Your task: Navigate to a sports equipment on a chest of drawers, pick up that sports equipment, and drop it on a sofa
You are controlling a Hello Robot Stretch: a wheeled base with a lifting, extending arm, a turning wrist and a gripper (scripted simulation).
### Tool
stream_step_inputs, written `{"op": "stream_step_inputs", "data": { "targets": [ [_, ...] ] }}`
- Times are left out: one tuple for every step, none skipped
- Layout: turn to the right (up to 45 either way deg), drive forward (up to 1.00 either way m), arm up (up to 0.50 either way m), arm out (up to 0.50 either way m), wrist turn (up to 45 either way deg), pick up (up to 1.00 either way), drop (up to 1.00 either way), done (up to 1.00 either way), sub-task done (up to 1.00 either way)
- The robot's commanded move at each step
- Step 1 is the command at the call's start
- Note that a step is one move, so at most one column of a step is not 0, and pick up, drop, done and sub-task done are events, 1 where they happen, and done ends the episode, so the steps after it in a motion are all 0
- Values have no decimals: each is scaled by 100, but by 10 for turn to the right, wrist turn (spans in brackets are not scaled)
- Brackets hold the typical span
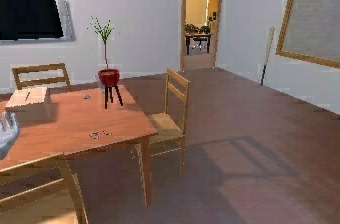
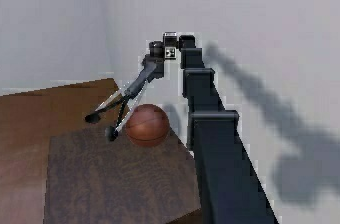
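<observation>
Navigation is looking finished, by my reading: the arm (image 2: 213,140) is reaching out over the dark wooden top of what I am taking to be the chest of drawers (image 2: 98,185), and the gripper (image 2: 101,126) is angling down toward that top from the arm's far end. Picking up is the step in hand; the carry to a sofa and the drop there are both remaining. The sports equipment (image 2: 148,126), a round reddish-brown ball, is sitting on the chest's top near the wall, just beside the gripper and on the arm side view's right of it. Whether the gripper is touching the ball I am not able to tell, nor whether it is holding anything, since the ball is resting on the surface right at it. In the forward view the robot is facing a wooden table (image 1: 78,125) with chairs (image 1: 173,110) around it, a red potted plant (image 1: 108,75) standing on it, and an open doorway (image 1: 199,35) lying beyond
</observation>
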Motion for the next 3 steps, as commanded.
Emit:
{"op": "stream_step_inputs", "data": {
  "targets": [
    [0, 0, 0, 0, 450, 0, 0, 0, 0],
    [0, 0, 0, 0, 450, 0, 0, 0, 0],
    [0, 0, 0, 0, 210, 0, 0, 0, 0]
  ]
}}
